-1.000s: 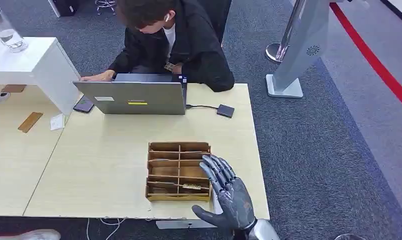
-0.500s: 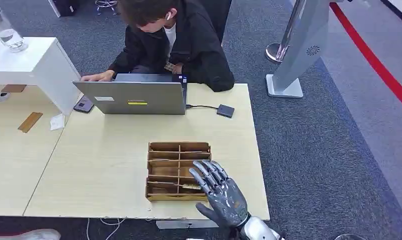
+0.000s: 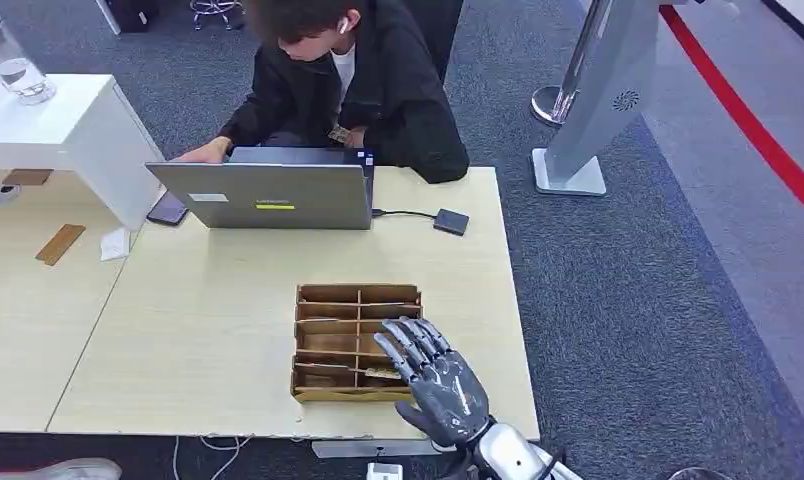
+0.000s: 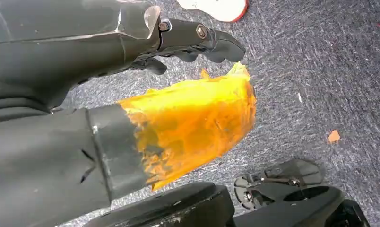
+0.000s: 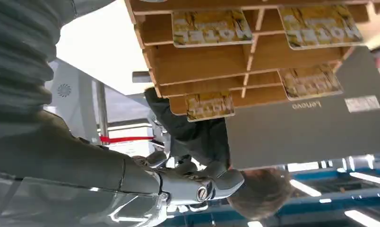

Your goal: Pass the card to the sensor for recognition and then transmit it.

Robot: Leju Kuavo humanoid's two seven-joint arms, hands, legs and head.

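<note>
Head view shows the right hand (image 3: 433,385) hovering palm-down over the near right corner of a wooden tray (image 3: 308,345), its dark metallic fingers spread and grasping nothing. A card (image 3: 386,373) stands upright in the tray's nearest row, just under and beside the fingertips; whether they touch it cannot be told. The tray is a shallow rectangular box of thin brown board, split by slats into two columns of narrow compartments, and it rests on a pale, smooth wood-grain table (image 3: 208,300). Across the table a person (image 3: 348,80) in a black jacket sits behind a grey laptop (image 3: 263,195), with a small dark box (image 3: 451,221) on a cable beside it. A silver stand (image 3: 603,90) rises from the grey carpet to the right. From the right wrist, the tray's layered slats hold several cards with yellow, patterned faces, two (image 5: 211,27) in the nearest row, and the laptop's matte lid fills the space beyond. From the left wrist, the left hand (image 4: 193,40) hangs over speckled grey carpet with dark fingers extended and holding nothing.
</note>
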